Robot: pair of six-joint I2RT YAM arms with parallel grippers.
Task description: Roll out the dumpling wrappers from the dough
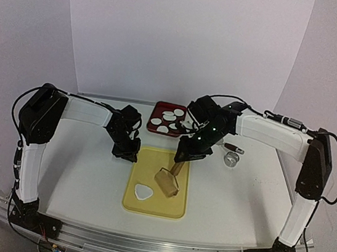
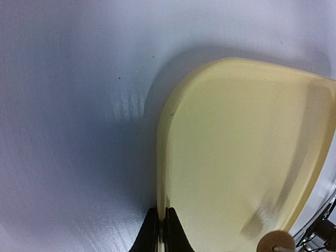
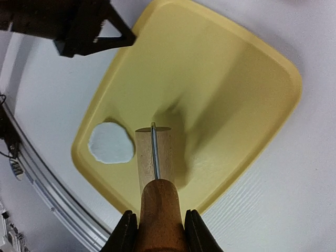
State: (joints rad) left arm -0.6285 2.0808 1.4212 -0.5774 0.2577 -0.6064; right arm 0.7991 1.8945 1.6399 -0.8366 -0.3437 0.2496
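- Roller: wooden drum on a wire yoke with a wooden handle. The handle is clamped between the fingers of the right gripper, and the grip looks firm and centred. The drum points down at the board, and its shadow suggests it is slightly raised, though contact cannot be told.
- Dough: one flattened white patch, roughly round with an uneven edge. It lies on the board's near-left corner, just beside the drum and not under it.
- Board: yellow, with a raised rim and otherwise bare.
- Left gripper: fingers closed, apparently pinching the rim at the board's far-left corner and so acting as an anchor.
- Tray: red, behind the board, holding several finished wrappers.
- Metal ring: on the table right of the board, untouched.
- Step in hand, as judged: bring the roller over the patch and thin it.
- Method advised:
  - Shift the drum left until it is centred on the dough before lowering.
  - Set the drum axis level so both ends press alike.
  - Use short strokes with light pressure, stopping short of the rim.
  - Leave the left pinch as it is, so the board cannot slide.
- Risks, as judged:
  - The dough sits near the rim, and the drum may ride up on it and roll unevenly.
  - Soft dough may stick to the wood and lift.
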